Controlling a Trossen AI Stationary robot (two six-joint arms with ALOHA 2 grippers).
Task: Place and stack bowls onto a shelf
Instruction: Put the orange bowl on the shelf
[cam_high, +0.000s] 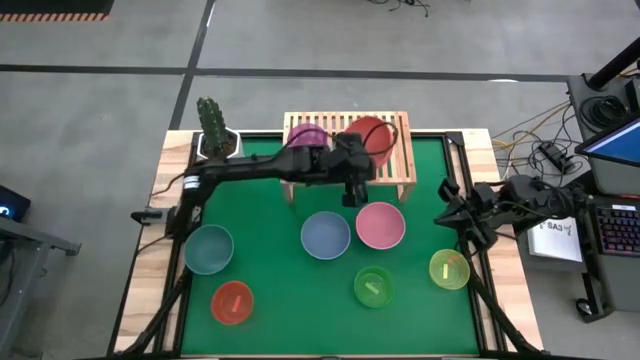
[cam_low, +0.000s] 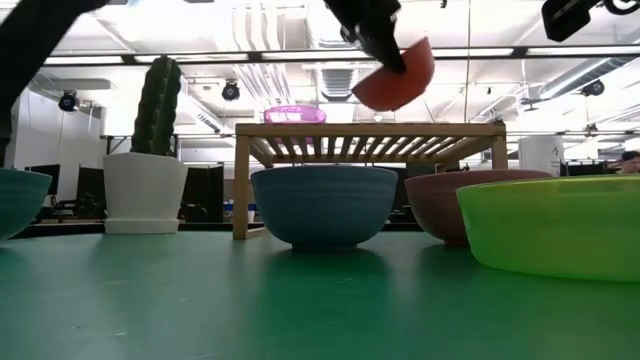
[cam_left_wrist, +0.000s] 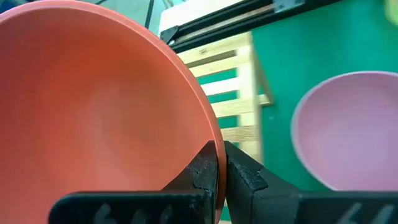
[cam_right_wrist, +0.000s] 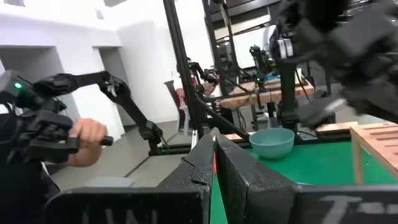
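Note:
My left gripper is over the light-wood shelf, shut on a red bowl. In the low view the red bowl hangs tilted above the shelf's slatted top. A purple bowl sits on the shelf's left part. On the green mat rest a blue bowl, a pink bowl, a teal bowl, a small red bowl, a green bowl and a yellow-green bowl. My right gripper waits shut, raised at the table's right edge. My left gripper pinches the red bowl's rim between its two fingers, one finger inside the bowl and the other outside its wall. The bowl is lifted clear and tilted, above the shelf's right half.
A white pot with a green cactus stands at the far left corner beside the shelf. Beyond the table, a person's hand grips a control handle. Cables and equipment lie off the table's right side.

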